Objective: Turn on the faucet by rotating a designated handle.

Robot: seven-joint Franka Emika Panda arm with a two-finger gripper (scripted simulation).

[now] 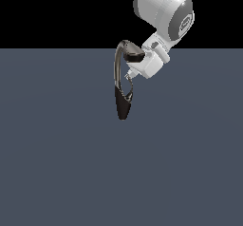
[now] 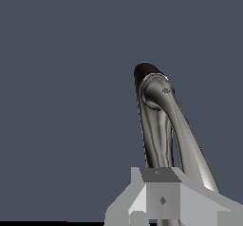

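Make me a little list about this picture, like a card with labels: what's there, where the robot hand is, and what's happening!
robot: one white arm, reaching down from the top of the exterior view
faucet: dark tapered base, tall arched grey neck
handle: thin silvery lever curving up from the base
gripper: right by the handle's upper end, under the arched neck
gripper open or shut: cannot tell
water: none visible
floor: plain grey-blue

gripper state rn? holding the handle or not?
Gripper: cannot be told. Its tip sits right by the handle of the faucet, but the fingers are too small and hidden to read open, closed, or gripping.
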